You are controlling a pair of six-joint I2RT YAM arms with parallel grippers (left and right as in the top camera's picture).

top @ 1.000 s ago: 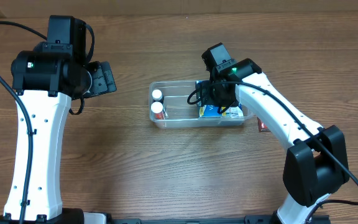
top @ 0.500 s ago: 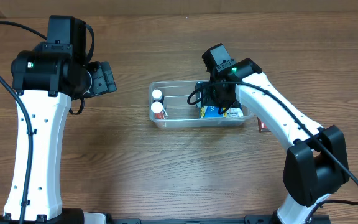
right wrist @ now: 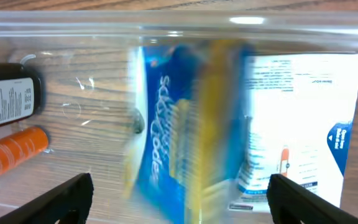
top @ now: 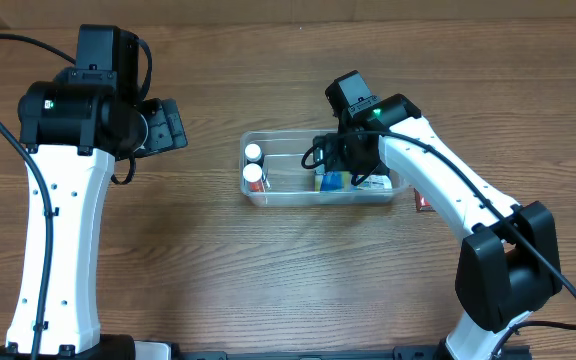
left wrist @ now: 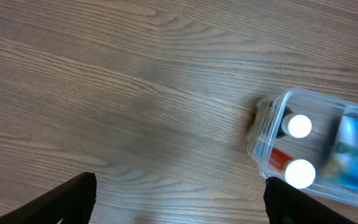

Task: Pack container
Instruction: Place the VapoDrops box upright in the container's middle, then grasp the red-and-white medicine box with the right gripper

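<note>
A blurred blue box (right wrist: 179,124) lies beside a white packet (right wrist: 297,124) in the container (right wrist: 73,28).

White arms (top: 63,230), black joints, black cables, green lights, black hands (left wrist: 179,199).

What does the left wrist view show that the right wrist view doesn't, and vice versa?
Only the left wrist: bare wooden table, the container's outer end wall, and two white caps seen from above. Only the right wrist: the container's inside up close, a white packet beside the blurred blue-and-yellow box, plus a black bottle and an orange bottle seen side-on. Both: the clear container, its bottles and blue box, and that arm's own open fingers, left fingers or right fingers, at the lower corners.
</note>
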